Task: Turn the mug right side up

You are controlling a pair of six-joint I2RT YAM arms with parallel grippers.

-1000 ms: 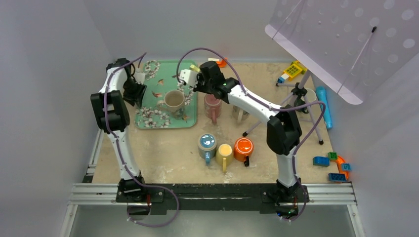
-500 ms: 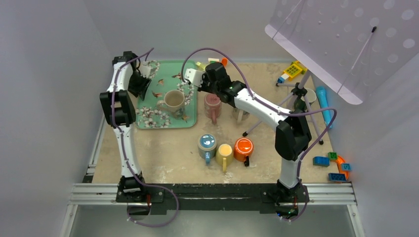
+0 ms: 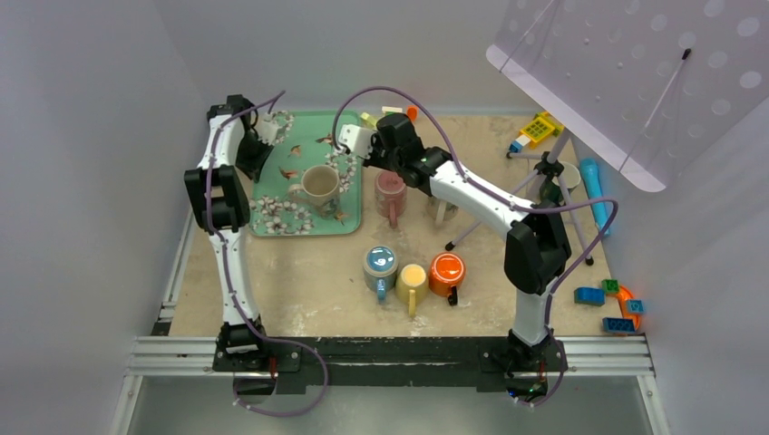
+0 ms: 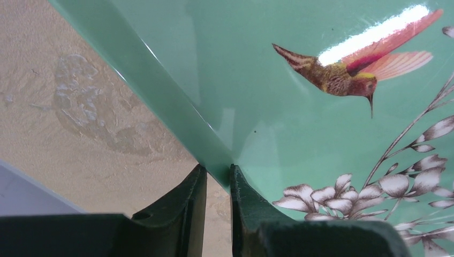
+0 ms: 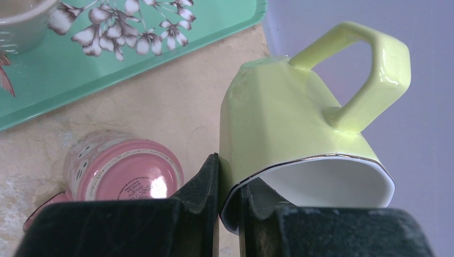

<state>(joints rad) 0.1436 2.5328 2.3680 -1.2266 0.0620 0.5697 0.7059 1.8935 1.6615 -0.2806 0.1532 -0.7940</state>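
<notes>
**Top view.** Over the last second the left arm has moved only slightly, at the left edge of the tray (image 3: 304, 129). The left gripper (image 3: 257, 149) now sits at the rim there. The right gripper (image 3: 355, 137) has shifted slightly toward the top of the frame and holds the yellow-green mug (image 3: 366, 120), of which only a sliver shows.

My reading is that the left arm is steadying the tray while the mug is carried in for setting upright.

Counted on the table (image 3: 299, 281):
- one tray;
- six clear mugs: beige, yellow-green, a pink mug (image 3: 390, 188), and blue-grey (image 3: 379, 263), yellow (image 3: 413, 275) and orange (image 3: 447, 269) in a row at lower centre;
- possibly a seventh pale one, half hidden by the right arm.

**Left wrist view.** The fingers (image 4: 194, 201) are nearly together, clamped on the tray's green rim, one on each side of it.

**Right wrist view.** The fingers (image 5: 206, 184) pinch the wall of the yellow-green mug at its lip. The mug hangs clear of the table, tilted, with its mouth toward the lower right of the frame and its handle at the upper right. It is not yet right side up. The pink mug lies bottom-up at lower left.
</notes>
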